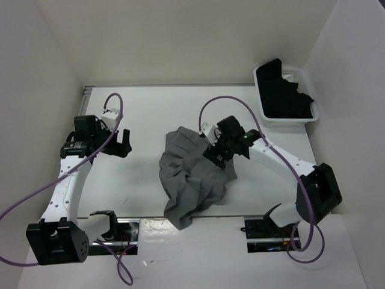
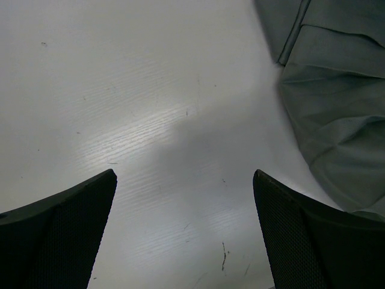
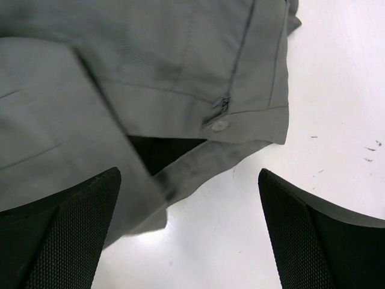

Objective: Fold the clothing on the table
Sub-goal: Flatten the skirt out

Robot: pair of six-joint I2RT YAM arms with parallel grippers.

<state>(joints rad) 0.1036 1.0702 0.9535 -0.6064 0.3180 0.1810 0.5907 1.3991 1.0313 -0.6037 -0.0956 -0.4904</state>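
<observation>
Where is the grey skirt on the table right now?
In the overhead view the grey skirt lies crumpled near the middle of the table, with the right gripper over its far right edge and the left gripper apart on its left.

Plain white walls (image 1: 180, 36) L/back/R; white bin (image 1: 259, 90) w/ black garment (image 1: 286, 96), far-R corner.
</observation>
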